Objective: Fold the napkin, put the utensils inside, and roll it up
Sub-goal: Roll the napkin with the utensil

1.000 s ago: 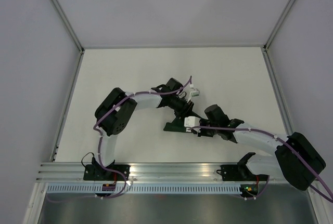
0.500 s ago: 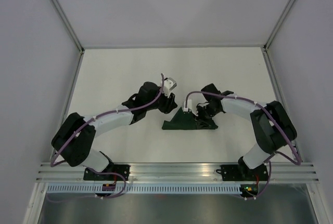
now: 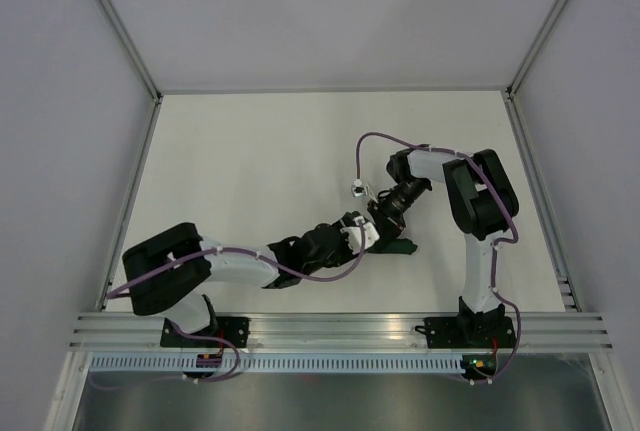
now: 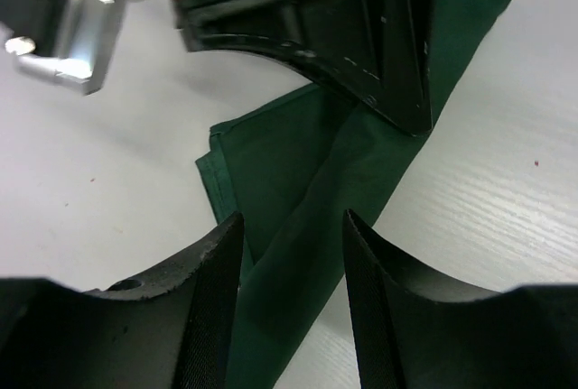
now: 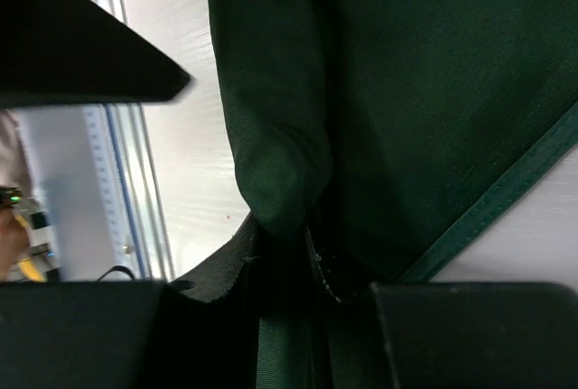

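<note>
Your left hand has swung in, narrowly open astride the napkin; just ahead, your right hand pinches a fold for rolling.

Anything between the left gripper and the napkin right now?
Nothing visible. The left gripper is open, and the napkin shows right in the gap between its fingers. The right gripper pinches a fold farther along the cloth, beyond the left fingers, not in their way.
</note>
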Available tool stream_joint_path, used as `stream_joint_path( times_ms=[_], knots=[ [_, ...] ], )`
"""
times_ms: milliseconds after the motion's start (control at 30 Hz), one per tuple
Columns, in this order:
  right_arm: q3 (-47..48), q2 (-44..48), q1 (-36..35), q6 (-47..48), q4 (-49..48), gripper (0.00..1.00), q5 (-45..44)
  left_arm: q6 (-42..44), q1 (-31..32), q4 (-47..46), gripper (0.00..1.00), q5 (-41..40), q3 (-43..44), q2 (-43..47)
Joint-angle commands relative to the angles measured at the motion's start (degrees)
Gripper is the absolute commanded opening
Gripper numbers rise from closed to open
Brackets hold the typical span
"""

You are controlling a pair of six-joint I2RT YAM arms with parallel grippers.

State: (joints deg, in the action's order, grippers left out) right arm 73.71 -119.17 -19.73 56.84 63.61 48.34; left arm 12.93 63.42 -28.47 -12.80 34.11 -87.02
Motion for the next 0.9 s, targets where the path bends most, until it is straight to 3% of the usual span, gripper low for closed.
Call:
stream_joint_path(
  times_ms=[0,233,633,767,867],
  knots=[
    [-1.47,-5.98,-0.05,5.12,-2.97,0.15,-8.87,8.42,3.98,-3.00,0.53,-4.87,3.85,-5.86],
    [-0.68,-7.39,0.48,4.51,-3.23,0.15,-9.58,13.52,6.98,-2.73,0.54,-4.08,7.90,-13.16],
    [0.99,-9.23,0.74,3.37,-2.88,0.15,-9.14,11.69,6.46,2.45,0.50,0.66,10.36,-17.21],
    [1.17,-9.23,0.74,2.67,-3.14,0.17,-8.96,9.40,4.53,6.31,0.35,4.18,11.59,-18.00],
    [1.00,-8.36,0.83,2.05,-3.85,0.22,-8.70,7.82,3.12,10.00,0.17,7.69,12.82,-18.44]
  ],
)
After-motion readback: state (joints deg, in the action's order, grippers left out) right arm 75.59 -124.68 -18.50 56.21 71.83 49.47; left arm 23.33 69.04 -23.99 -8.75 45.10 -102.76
